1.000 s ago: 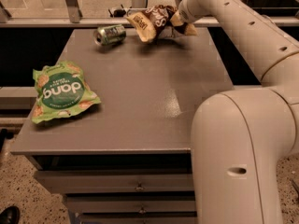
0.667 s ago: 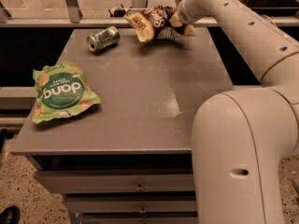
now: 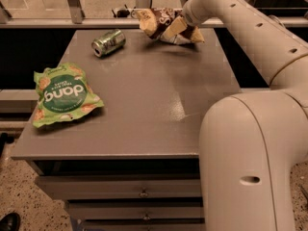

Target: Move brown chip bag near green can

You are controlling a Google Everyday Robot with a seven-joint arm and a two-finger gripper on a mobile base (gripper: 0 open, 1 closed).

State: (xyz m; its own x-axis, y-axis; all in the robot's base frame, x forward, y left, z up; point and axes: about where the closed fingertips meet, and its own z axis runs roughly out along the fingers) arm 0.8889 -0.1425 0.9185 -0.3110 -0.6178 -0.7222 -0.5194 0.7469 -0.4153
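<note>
— Where are the jaws just now?
— Up at the far edge of the tabletop (image 3: 159, 109), about one o'clock from its middle, on the end of the pale arm (image 3: 250, 28) that rises from five o'clock of the view
— Open or closed?
— Open, at the brown chip bag (image 3: 156, 23) by its three o'clock end, with the tan tips spread apart on either side of the crumpled pack
— And the bag itself?
— It is at twelve to one o'clock on the tabletop, tilted, its cream end pointing toward nine o'clock. A shadow lies beneath it, though I cannot tell whether its lower edge touches the surface
— The green can (image 3: 109, 42)?
— On its side at eleven o'clock, silver top turned toward eight o'clock. It lies near the bag, at the bag's eight o'clock, with a strip of bare tabletop between them
— Anything else up there?
— A green chip bag (image 3: 65, 94) with white lettering, flat at nine o'clock by the edge, well apart from both. Drawers (image 3: 143, 192) show below the near edge
</note>
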